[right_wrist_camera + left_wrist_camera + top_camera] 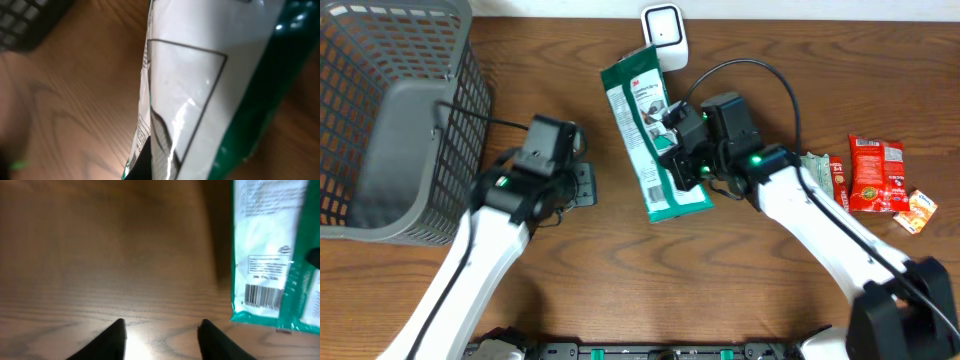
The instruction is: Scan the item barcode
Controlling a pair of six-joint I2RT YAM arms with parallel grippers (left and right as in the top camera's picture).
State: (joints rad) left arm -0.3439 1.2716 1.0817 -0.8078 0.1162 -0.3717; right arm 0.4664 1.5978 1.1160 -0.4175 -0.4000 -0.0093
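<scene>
**Right gripper** clamped on the right edge of the green-and-white packet. The packet lies lengthwise between the two arms, its upper end just beside the white scanner. **Left gripper** has its fingers parted with nothing between them, well above the wooden table. The packet's barcode shows to its right. Grey basket far left; red snack packets far right

The left end effector is open. The right end effector is closed tight, its arm stretched out.
</scene>
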